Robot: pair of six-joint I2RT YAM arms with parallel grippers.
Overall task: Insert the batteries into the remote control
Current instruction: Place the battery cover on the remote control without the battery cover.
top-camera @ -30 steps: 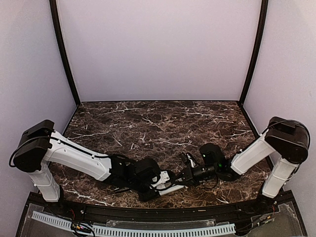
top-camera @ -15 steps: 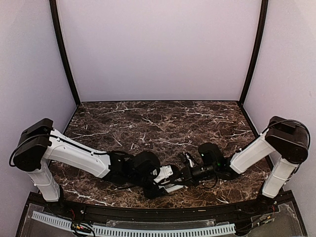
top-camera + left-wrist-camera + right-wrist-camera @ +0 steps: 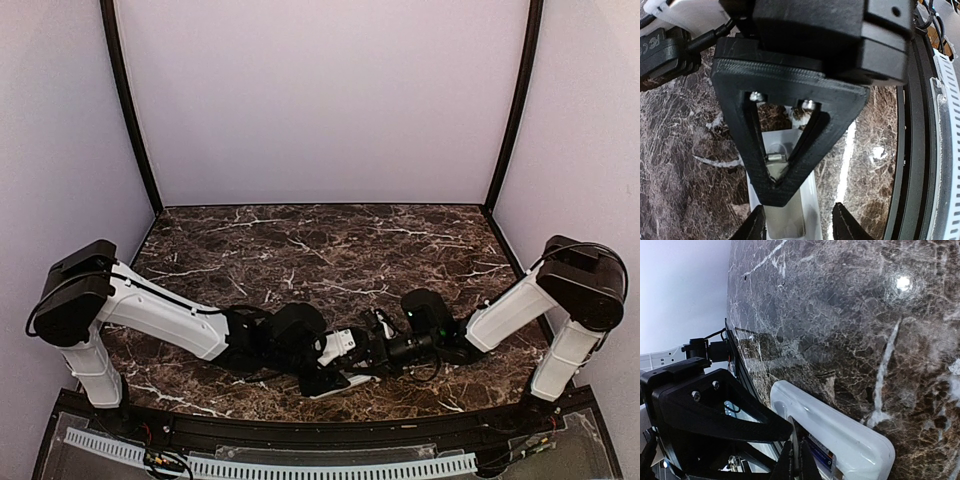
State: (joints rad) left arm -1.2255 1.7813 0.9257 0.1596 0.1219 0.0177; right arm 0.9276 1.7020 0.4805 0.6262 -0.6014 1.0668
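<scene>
Dark veined marble table [image 3: 330, 240]: work is at its near edge. Left arm [image 3: 160, 315] has pushed rightward over the last second, closing on the right arm [image 3: 510, 310]. Small white slim remote control [image 3: 840, 432] lies bay-up between them. Left gripper [image 3: 800, 221]: jaws half apart astride it, a gap on one side; bracing, I judge. Right gripper [image 3: 774, 192]: pinched closed, tips in the bay. One blue-labelled battery [image 3: 819, 456] seems seated; second cell unseen, bay largely masked.

I count one remote control [image 3: 840, 430], one battery [image 3: 819, 454] showing in its bay, one marble table [image 3: 330, 240], and two grippers of mine: the left gripper [image 3: 799, 226] and the right gripper [image 3: 795, 464].
</scene>
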